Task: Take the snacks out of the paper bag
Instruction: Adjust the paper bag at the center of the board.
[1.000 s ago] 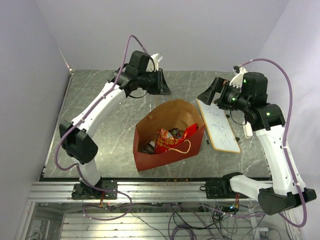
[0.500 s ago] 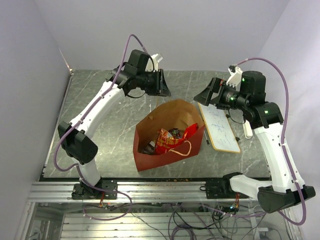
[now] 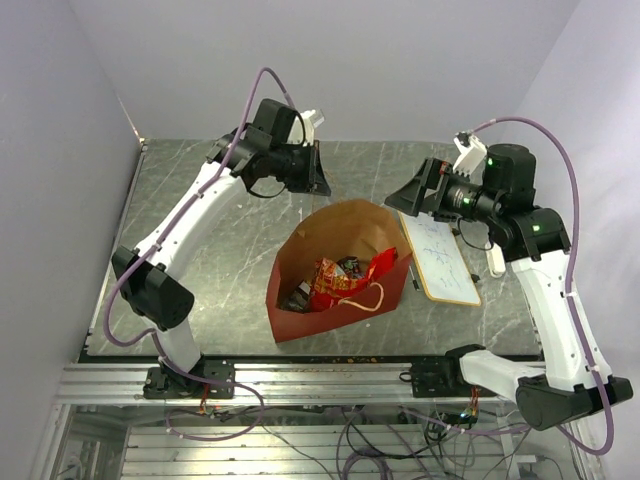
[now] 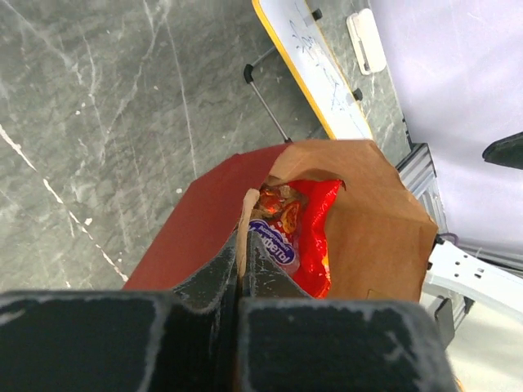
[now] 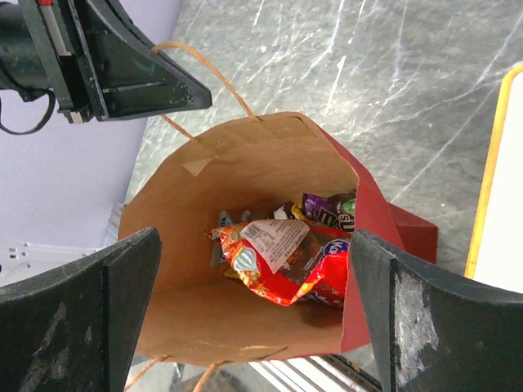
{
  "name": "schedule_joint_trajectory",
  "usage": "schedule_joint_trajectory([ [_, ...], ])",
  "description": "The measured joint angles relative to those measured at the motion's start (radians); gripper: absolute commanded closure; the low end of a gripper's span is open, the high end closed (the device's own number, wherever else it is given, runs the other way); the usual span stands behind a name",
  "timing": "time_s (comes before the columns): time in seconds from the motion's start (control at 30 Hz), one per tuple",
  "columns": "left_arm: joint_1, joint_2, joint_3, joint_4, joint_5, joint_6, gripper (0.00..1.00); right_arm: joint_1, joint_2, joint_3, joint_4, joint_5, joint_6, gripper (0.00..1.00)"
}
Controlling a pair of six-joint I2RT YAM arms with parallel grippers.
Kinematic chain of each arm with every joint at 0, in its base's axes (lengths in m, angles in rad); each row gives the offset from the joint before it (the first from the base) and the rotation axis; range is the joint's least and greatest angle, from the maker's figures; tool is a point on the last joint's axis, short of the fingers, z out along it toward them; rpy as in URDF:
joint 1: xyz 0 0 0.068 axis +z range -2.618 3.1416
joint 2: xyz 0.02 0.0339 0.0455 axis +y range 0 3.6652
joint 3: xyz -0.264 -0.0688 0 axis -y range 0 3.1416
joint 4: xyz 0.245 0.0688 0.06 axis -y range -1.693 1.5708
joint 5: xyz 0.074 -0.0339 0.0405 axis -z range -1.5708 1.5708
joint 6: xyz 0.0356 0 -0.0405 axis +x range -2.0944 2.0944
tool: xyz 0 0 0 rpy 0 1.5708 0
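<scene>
Top external view is showing two white robot arms reaching over a grey marble table [image 3: 230,290]. Between them, the paper bag [image 3: 320,320], red outside and brown inside, is standing on the table with its mouth gaping upward. A white wood-framed board [image 3: 440,255] is lying flat just beside the bag's right side.

The snacks are sitting inside the bag, down at the bottom. A large red crinkly packet [image 5: 286,261] with a white label is taking up most of the floor. A small dark wrapper [image 5: 327,211] is peeking out just behind it, and a silvery wrapper [image 5: 222,222] is showing at its left edge.

The left gripper [image 4: 239,273] is hanging above the far rim of the bag. Its fingers [image 4: 208,278] are clenched tightly together, pinching a thin tan string handle [image 4: 243,216] that is running down to the rim. The bag's other handle [image 3: 365,298] is drooping loose over the near red wall.

The right gripper [image 5: 253,237] is hovering to the right of the bag's open mouth and looking down into it at a slant. Its jaws are spread wide apart, both off to the right of the opening, and they are touching nothing and holding nothing.
</scene>
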Motion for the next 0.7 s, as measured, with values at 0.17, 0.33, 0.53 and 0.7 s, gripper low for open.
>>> schedule_joint_trajectory([
  [0.17,0.016,-0.012,0.013,-0.014,-0.037,0.003,0.93,0.001,0.015,0.000,0.000,-0.043,-0.001,0.00],
  [0.33,0.125,-0.097,-0.081,-0.011,-0.044,-0.010,0.93,0.024,0.030,-0.011,0.002,-0.062,0.000,0.00],
  [0.53,0.249,-0.200,-0.134,-0.040,-0.048,-0.012,0.93,0.137,0.084,-0.026,0.010,-0.045,0.016,0.00],
  [0.7,0.335,-0.260,-0.135,-0.075,-0.068,0.017,0.93,0.262,0.194,-0.004,0.019,-0.001,0.030,0.00],
])
